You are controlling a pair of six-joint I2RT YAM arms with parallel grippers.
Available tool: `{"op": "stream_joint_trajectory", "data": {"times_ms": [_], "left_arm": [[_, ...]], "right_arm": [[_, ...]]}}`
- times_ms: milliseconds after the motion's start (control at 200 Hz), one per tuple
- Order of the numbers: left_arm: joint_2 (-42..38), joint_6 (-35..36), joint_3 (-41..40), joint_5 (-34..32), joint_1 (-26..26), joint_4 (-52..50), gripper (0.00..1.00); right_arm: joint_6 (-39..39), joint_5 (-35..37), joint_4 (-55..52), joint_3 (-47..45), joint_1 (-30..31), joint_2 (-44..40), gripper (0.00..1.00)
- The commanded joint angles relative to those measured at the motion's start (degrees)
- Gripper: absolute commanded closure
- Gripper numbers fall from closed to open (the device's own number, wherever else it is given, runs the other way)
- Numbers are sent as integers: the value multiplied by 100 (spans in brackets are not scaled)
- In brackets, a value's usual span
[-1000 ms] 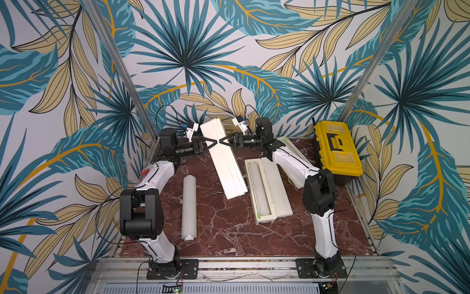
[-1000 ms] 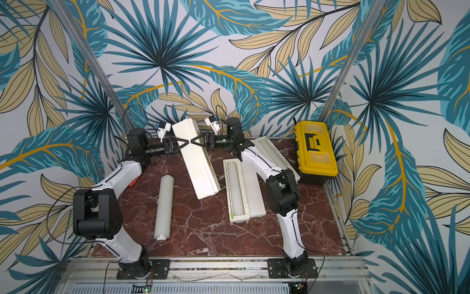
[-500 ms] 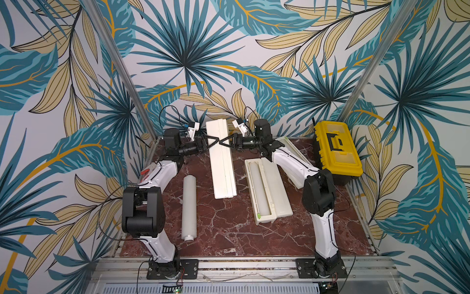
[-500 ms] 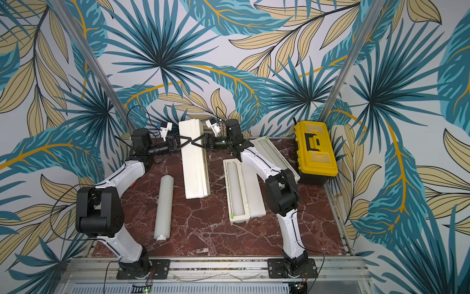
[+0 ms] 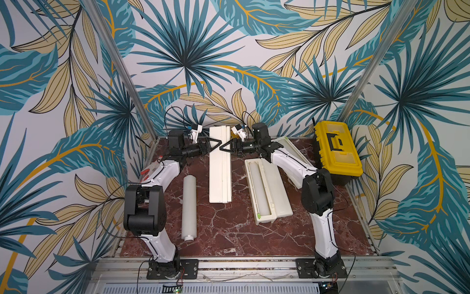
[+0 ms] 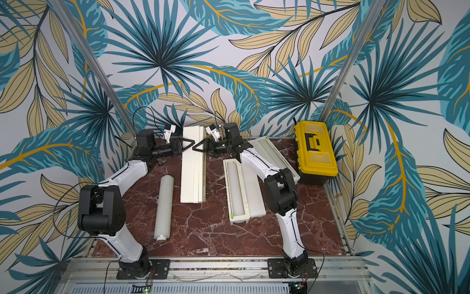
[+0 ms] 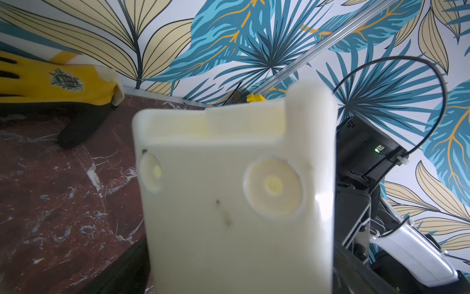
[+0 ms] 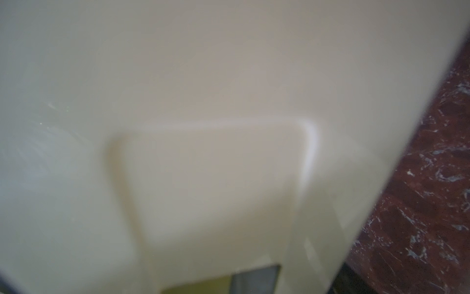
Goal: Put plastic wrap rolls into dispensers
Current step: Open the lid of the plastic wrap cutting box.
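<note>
A closed cream dispenser [image 5: 220, 178] [image 6: 192, 178] lies lengthwise mid-table, its far end raised between both grippers. My left gripper [image 5: 216, 145] [image 6: 190, 142] stands open around that end; the left wrist view shows the dispenser's underside [image 7: 229, 203] with round feet. My right gripper [image 5: 223, 149] [image 6: 197, 148] is shut on the same end, and the dispenser's lid [image 8: 203, 101] fills the right wrist view. A loose plastic wrap roll [image 5: 189, 207] [image 6: 164, 207] lies left of it. An open dispenser [image 5: 277, 193] [image 6: 255, 196] to the right holds a roll [image 5: 257, 188] [image 6: 235, 188].
Another open dispenser [image 5: 292, 152] [image 6: 273, 154] lies at the back right, partly under my right arm. A yellow and black toolbox [image 5: 337, 150] [image 6: 315, 150] stands in the back right corner. A yellow and black glove [image 7: 50, 84] lies by the back wall.
The held dispenser has swung from a diagonal to straight along the table, its near end moving left. My left arm has shifted right, and its jaws have widened.
</note>
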Motion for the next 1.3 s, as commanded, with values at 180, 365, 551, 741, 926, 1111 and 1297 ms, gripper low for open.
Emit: {"op": "stream_joint_trajectory", "data": {"times_ms": [180,365,551,741,926,1111,1297], "left_arm": [[208,373,460,168,-81,-396,0],[389,387,257,178,-220,-397,3],[447,480,26,-186,-334,-434,16],[378,608,6,-682,-379,-863,10],[394,1109,340,-1443,-703,-1970,5],[527,1020,442,-2101,-870,-2670,3],[912,1070,696,-2455,-975,-3329,2]], "right_arm": [[-435,-1075,109,146,388,-104,40],[-658,-1102,-291,548,392,6,40],[-853,-1023,-624,926,390,116,40],[-1064,-737,-1061,983,394,124,41],[-1237,-565,-1467,1160,391,204,41],[-1327,-325,-1906,1338,389,359,43],[-1172,-84,-2266,1540,379,557,43]]}}
